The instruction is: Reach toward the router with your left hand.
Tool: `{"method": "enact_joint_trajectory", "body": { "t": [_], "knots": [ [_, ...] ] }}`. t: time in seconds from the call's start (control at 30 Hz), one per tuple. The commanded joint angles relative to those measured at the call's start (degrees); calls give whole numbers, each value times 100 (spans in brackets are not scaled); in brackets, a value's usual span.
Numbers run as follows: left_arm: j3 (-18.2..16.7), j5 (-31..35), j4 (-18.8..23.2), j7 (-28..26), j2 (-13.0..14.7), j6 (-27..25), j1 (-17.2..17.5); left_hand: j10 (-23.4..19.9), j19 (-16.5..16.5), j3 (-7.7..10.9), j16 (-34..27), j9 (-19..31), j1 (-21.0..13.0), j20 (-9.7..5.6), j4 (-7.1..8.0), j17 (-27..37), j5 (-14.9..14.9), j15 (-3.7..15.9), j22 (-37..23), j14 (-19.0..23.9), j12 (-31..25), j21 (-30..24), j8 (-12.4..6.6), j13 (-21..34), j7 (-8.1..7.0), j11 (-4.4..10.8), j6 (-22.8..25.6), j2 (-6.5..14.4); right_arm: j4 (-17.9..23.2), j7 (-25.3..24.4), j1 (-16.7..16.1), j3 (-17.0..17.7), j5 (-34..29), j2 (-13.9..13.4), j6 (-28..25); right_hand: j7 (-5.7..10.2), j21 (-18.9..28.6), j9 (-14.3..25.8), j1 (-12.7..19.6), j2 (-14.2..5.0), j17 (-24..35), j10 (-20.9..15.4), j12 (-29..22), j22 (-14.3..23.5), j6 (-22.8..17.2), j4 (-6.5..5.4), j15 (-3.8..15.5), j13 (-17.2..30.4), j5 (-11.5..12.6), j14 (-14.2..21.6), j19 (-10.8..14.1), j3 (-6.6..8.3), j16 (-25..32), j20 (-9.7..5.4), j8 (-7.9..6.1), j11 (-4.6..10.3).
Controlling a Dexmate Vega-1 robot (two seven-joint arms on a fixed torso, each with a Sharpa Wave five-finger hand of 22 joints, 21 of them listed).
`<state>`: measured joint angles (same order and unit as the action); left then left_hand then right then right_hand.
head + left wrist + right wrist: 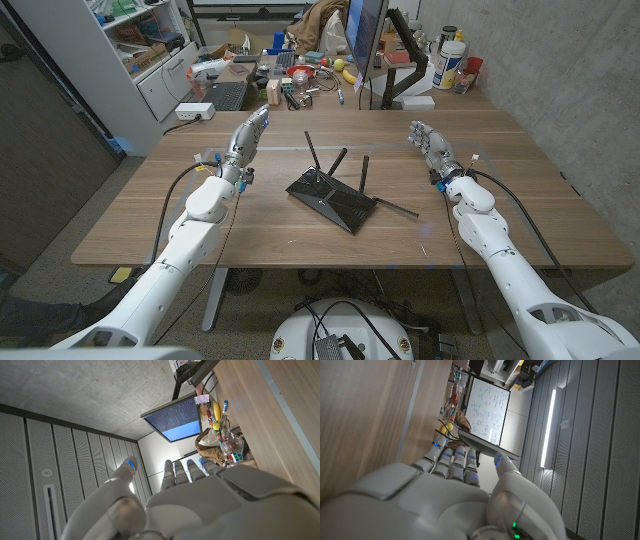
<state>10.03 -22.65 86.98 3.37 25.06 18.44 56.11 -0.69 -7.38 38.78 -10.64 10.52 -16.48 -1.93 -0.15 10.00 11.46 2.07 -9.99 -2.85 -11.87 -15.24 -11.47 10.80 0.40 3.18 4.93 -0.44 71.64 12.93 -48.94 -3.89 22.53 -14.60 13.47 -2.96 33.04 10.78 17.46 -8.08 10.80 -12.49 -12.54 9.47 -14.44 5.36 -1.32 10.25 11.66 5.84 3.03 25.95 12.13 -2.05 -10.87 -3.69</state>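
Lying mid-bench (480,225), the black router (331,198) has four antennas. Left robot hand (245,137) and right robot hand (427,143) hold nothing, fingers extended.

A wooden table (520,215) is carrying a black router (331,197) at its middle, antennas sticking up, one antenna lying flat on the wood beside it.

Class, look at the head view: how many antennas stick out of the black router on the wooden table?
4 on the black router: two rise at its far left end, a third stands further right, and the fourth lies low, pointing right along the wooden table. More may be hidden.
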Motion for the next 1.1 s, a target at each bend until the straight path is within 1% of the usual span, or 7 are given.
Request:
{"method": "enact_joint_trajectory", "body": {
  "t": [0.03, 0.27, 0.43, 0.53, 0.87, 1.1],
  "knots": [
    [-25, 242, 237, -126, 80, 58, 111, -15, 0, -3, -44, 23, -76, 41, -38, 25, 40, 20, -27, 9, -31, 9, -43, 14, 11, 28, 77, -7, -122, 78, 93, 33, -54, 59, 61, 29, -18, 10, 19, 24, 9, -60, 2, 33, -16, -10, -5, 21, 30, 41, 33, 51, -26, -109, -31, -11],
    [-53, 355, 379, -129, 169, 85, 161, -24, -5, -6, -39, 23, -85, 81, -48, 25, 41, 21, -28, 16, -30, 25, -42, 14, 9, 15, 89, -8, -139, 75, 120, 40, -82, 82, 46, 31, -35, 10, 17, 24, 10, -66, 3, 33, -18, -10, -5, 21, 29, 42, 40, 49, -29, -107, -31, -6],
    [-60, 428, 510, -61, 311, -15, 183, -24, -1, -8, -36, 24, -91, 91, -53, 25, 41, 18, -28, 17, -27, 31, -41, 14, 9, 15, 95, -8, -106, 65, 118, 36, -105, 88, -6, 31, -46, 10, 16, 24, 11, -66, 5, 34, -16, -10, -1, 21, 28, 43, 44, 45, -31, -105, -30, -9],
    [-49, 704, 631, -150, 458, -126, 182, -20, 1, -10, -35, 24, -94, 94, -56, 25, 41, 15, -28, 19, -24, 36, -42, 14, 13, 22, 103, -9, -80, 48, 115, 34, -126, 91, -32, 30, -51, 10, 13, 25, 11, -70, 5, 34, -10, -11, 2, 22, 28, 43, 45, 43, -32, -105, -27, -12],
    [-34, 930, 705, -196, 528, -36, 180, -27, 10, -17, -36, 24, -105, 123, -69, 25, 40, 14, -29, 42, -20, 51, -45, 15, 15, 24, 130, -11, -24, -12, 90, 38, -161, 131, 18, 38, -77, 10, 14, 25, 11, -66, 11, 35, -17, -8, 3, 22, 28, 48, 51, 41, -35, -104, -30, -4],
    [-42, 1251, 915, -378, 605, -72, 272, -37, 10, -22, -33, 25, -111, 134, -76, 26, 39, 24, -30, 48, -20, 63, -43, 15, 13, 2, 138, -14, 48, -40, 42, 37, -169, 112, -16, 39, -96, 10, 11, 29, 10, -70, 13, 35, -14, -8, 5, 22, 27, 50, 59, 39, -40, -103, -28, -10]
  ]
}}
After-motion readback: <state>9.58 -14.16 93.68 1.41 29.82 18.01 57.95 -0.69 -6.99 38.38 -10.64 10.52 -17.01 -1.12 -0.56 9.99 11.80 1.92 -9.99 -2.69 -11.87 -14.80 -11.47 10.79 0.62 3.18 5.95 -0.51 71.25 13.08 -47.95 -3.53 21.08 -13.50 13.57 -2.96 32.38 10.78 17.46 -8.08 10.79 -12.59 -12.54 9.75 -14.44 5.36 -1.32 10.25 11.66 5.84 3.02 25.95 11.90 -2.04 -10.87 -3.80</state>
